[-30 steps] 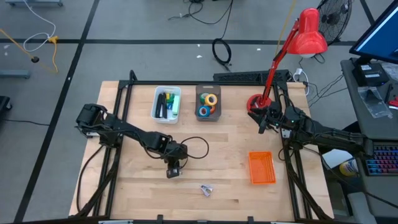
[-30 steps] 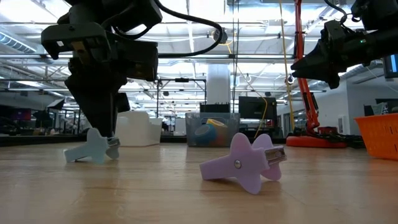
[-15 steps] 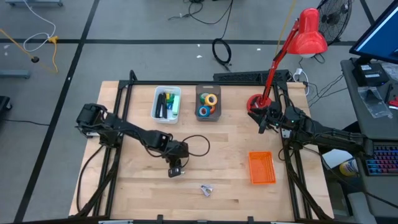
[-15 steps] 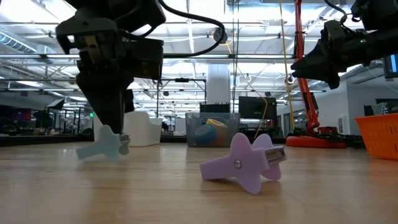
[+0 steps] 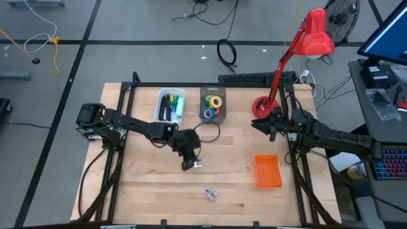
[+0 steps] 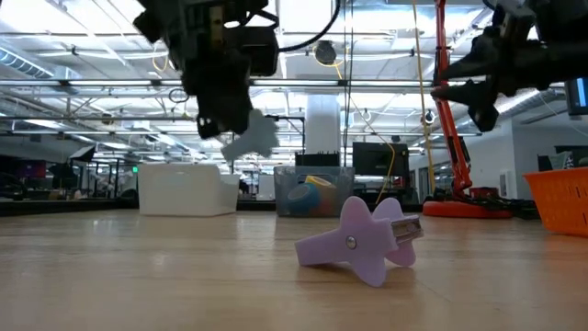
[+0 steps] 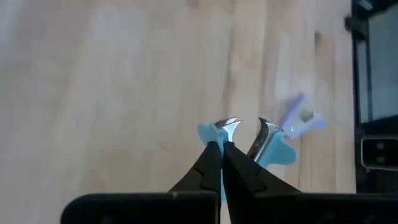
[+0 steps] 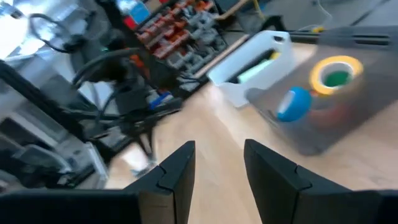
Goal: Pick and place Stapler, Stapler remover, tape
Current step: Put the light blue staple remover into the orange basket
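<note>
Two dark jointed arms, looping black cables; tapered black pincer fingers (image 8: 177, 171), angular housings

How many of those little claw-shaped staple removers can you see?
2: a light blue staple remover lifted in the left gripper, and a purple staple remover lying on the table. Bins may hide more.

No readable text, label, brand, number or sign in any view. Bins, tape rolls, staple removers, counter surface: no legible marking. Room behind counter in low view: no legible signs. Monitor and keyboard at right edge of high view: too small to read.
</note>
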`<act>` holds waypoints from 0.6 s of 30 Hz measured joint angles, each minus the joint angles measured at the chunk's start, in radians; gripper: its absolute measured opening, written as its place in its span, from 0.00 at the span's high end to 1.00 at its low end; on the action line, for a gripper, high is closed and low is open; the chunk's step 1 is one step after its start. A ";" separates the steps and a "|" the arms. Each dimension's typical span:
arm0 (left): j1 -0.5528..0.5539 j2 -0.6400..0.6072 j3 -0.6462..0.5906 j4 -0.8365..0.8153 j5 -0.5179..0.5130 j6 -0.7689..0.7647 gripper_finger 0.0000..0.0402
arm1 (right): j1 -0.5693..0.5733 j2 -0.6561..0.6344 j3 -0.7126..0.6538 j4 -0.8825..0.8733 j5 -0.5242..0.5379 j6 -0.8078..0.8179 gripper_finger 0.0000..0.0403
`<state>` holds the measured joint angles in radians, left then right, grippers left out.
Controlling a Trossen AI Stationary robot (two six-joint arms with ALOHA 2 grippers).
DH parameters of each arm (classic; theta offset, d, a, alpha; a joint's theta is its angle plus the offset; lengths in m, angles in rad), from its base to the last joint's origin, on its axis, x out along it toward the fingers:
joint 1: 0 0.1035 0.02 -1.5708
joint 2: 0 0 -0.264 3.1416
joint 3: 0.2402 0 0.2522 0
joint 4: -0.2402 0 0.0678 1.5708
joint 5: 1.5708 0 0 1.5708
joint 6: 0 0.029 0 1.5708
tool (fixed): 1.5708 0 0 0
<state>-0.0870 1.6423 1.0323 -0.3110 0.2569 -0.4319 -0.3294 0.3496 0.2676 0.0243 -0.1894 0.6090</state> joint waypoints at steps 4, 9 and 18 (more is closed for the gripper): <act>0.046 -0.015 0.057 0.067 -0.030 -0.019 1.00 | 0.029 0.033 0.000 0.089 -0.023 -0.005 0.68; 0.094 -0.022 0.119 0.228 -0.095 -0.050 1.00 | 0.091 0.123 0.000 0.215 0.006 -0.053 0.64; 0.146 -0.022 0.156 0.412 -0.207 -0.101 1.00 | 0.177 0.318 0.001 0.505 0.038 -0.130 0.50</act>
<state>0.0586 1.6203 1.1881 0.1006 0.0498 -0.5331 -0.1519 0.6674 0.2688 0.5295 -0.1515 0.4786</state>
